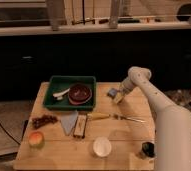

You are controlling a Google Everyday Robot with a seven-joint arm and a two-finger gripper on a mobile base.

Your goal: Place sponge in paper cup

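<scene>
The sponge (pixel 112 92), a small blue-grey block, lies on the wooden table (pixel 124 135) near its back edge, right of the green tray. My gripper (pixel 119 97) is at the end of the white arm, right beside the sponge on its right and reaching down to it. The paper cup (pixel 101 146), white and round, stands upright near the table's front edge, well in front of the sponge. The gripper is far from the cup.
A green tray (pixel 56 89) with a dark red bowl (pixel 80 93) is at the back left. A grey-blue folded cloth (pixel 68 121), a brown bar (pixel 79 125), a knife (pixel 111 116), grapes (pixel 43 120), a peach (pixel 35 139) and a dark cup (pixel 147 148) are also on the table.
</scene>
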